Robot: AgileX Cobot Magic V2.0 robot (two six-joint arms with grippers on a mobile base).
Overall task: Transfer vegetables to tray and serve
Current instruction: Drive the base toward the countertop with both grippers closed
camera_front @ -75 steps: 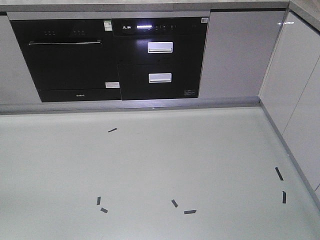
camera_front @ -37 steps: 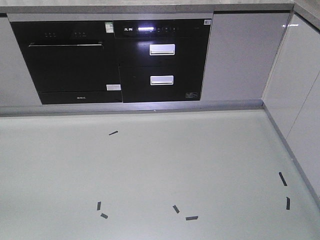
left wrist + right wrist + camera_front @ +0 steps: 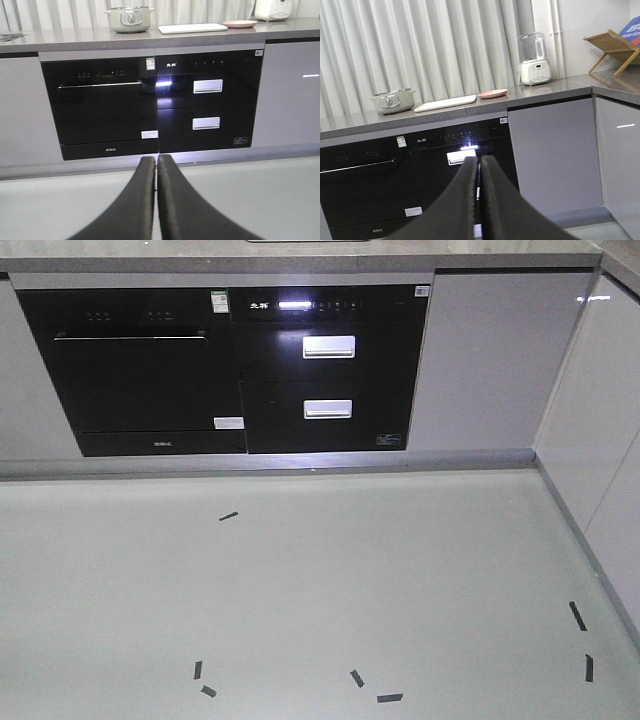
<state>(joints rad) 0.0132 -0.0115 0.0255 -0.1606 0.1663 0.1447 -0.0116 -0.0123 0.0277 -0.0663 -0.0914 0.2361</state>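
White lettering (image 3: 171, 64) on black glass appliance front (image 3: 220, 105) too small to read; left gripper (image 3: 156, 159) jaws pressed together, empty; right gripper (image 3: 479, 159) likewise; cream-white rectangular tray (image 3: 192, 28) flat on grey countertop (image 3: 75, 37), between pale green pot (image 3: 129, 19) and round pink plate (image 3: 240, 23).

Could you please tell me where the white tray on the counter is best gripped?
Probably the near long rim of the tray, pinched from the front: it lies flat, its long side faces the counter edge, and the pot and the pink plate sit close to its short ends.
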